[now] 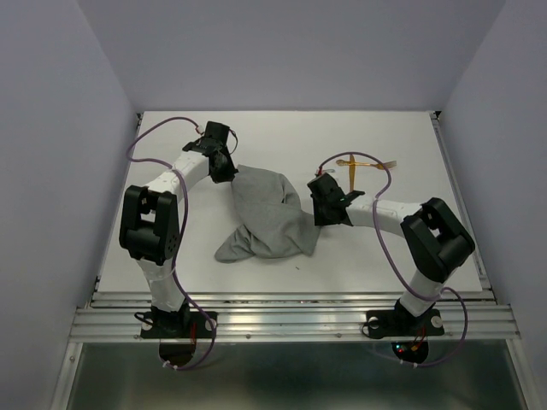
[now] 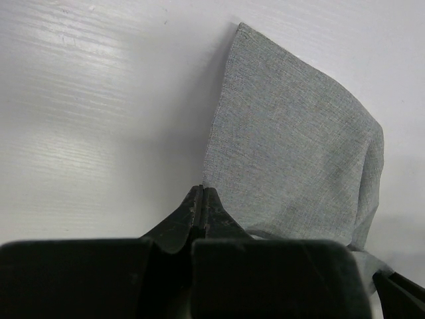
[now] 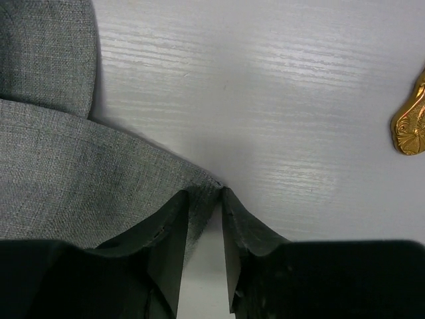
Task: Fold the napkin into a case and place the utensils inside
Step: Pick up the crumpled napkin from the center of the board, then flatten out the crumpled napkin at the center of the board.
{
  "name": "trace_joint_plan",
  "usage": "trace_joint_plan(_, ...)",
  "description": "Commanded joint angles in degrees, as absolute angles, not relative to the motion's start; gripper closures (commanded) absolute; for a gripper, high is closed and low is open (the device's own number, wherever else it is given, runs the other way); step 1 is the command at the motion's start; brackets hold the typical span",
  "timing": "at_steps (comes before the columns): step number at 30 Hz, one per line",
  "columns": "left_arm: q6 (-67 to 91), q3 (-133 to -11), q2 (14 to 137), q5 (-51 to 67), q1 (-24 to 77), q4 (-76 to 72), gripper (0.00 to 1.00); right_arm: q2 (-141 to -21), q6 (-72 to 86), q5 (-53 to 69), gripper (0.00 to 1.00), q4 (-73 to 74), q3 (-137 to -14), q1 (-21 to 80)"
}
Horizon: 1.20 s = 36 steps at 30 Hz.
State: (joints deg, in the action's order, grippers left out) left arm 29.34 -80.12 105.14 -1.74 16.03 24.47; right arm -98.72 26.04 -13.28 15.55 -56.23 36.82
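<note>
Reaching forward from the near-left base: left arm (image 1: 152, 224) folded high at the elbow, forearm angled inward toward the far-left corner of the napkin (image 1: 269, 222). Clenched tight at that corner, the left end effector (image 1: 224, 164). From its wrist, both fingertips (image 2: 196, 199) pressed flat together on the cloth's edge, with the grey sheet spreading away to the right over the white bench (image 2: 80, 133).

Mirrored on the other side: right arm (image 1: 432, 243) bent sharply at the elbow near the bench's right edge, forearm lying low and pointing left toward the napkin's right-hand bulge. Right end effector (image 1: 318, 198) parted only a little – a narrow slot between the fingertips (image 3: 178, 219), bare bench visible through its lower part. A fold of grey cloth reaching into that slot at the tips and touching the left finger's inner face, yet not squeezed from both sides; released rather than gripping, as far as the wrist view shows.

Napkin crumpled and unfolded at mid-bench, stretched between the two end effectors, with a loose tail trailing toward the near-left.

Utensils (image 1: 363, 164) crossed over one another on the bench just beyond the right end effector, apart from the cloth – one ornate golden end showing at the right edge of the right wrist view.
</note>
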Motion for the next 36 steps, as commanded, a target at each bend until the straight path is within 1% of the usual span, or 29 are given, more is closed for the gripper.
trace_joint_plan(1, 28.5, -80.9, 103.4, -1.7, 16.1, 25.0, 1.00, -100.5, 25.8, -12.4, 0.73, 15.4, -57.0, 37.6)
trace_joint_plan(2, 28.4, -81.0, 103.4, -1.7, 16.1, 25.0, 1.00, -100.3, 25.8, -12.6, 0.83, 15.0, -57.0, 37.6)
trace_joint_plan(4, 27.9, -81.1, 103.4, -1.6, 16.1, 25.0, 1.00, -99.9, 25.8, -12.7, 0.90, 14.7, -56.8, 37.6)
trace_joint_plan(5, 27.7, -81.0, 103.4, -1.7, 16.1, 25.2, 1.00, -99.4, 25.8, -12.8, 0.99, 14.6, -56.8, 37.6)
trace_joint_plan(12, 26.5, -81.4, 103.2, -2.1, 16.1, 25.6, 1.00, -94.8, 27.5, -18.4, 0.99, 14.5, -56.3, 37.6)
trace_joint_plan(17, 25.1, -86.2, 104.1, -3.8, 16.1, 27.5, 1.00, -93.3, 24.8, -24.9, 0.99, 14.7, -60.4, 37.1)
trace_joint_plan(19, 24.5, -89.5, 104.9, -6.1, 15.9, 28.9, 1.00, -93.5, 22.4, -27.2, 0.99, 14.7, -62.7, 34.0)
trace_joint_plan(24, 22.5, -97.0, 106.2, -9.0, 15.5, 32.3, 1.00, -94.6, 19.8, -23.5, 0.99, 14.4, -73.2, 26.6)
trace_joint_plan(25, 21.7, -100.9, 107.1, -9.1, 15.0, 32.9, 1.00, -95.1, 19.3, -23.5, 0.99, 14.4, -75.7, 25.3)
trace_joint_plan(26, 21.4, -103.2, 107.7, -9.2, 14.9, 33.7, 1.00, -96.8, 18.6, -23.5, 0.99, 14.3, -81.4, 25.3)
trace_joint_plan(27, 21.1, -106.0, 108.5, -9.1, 14.5, 34.4, 1.00, -97.8, 17.9, -23.8, 0.99, 14.2, -84.6, 24.7)
trace_joint_plan(28, 20.7, -112.2, 110.5, -9.0, 14.2, 34.9, 1.00, -99.0, 16.4, -25.0, 0.99, 14.2, -87.9, 24.7)
trace_joint_plan(29, 20.2, -115.5, 111.7, -8.9, 13.4, 36.2, 1.00, -100.2, 15.8, -25.1, 0.99, 14.2, -91.5, 24.2)
trace_joint_plan(30, 19.9, -119.2, 112.8, -7.4, 13.0, 36.7, 1.00, -102.5, 14.7, -25.0, 0.99, 14.2, -98.6, 24.2)
trace_joint_plan(31, 19.3, -125.3, 114.4, -6.3, 12.6, 37.0, 1.00, -103.4, 14.2, -25.0, 0.99, 13.6, -101.7, 23.6)
trace_joint_plan(33, 17.3, -128.3, 114.3, -4.9, 12.2, 34.6, 1.00, -104.1, 11.4, -24.5, 0.99, 8.7, -106.6, 23.6)
trace_joint_plan(36, 15.0, -129.7, 110.9, -5.0, 11.9, 29.2, 1.00, -102.9, 10.9, -25.5, 0.99, 4.3, -109.0, 23.6)
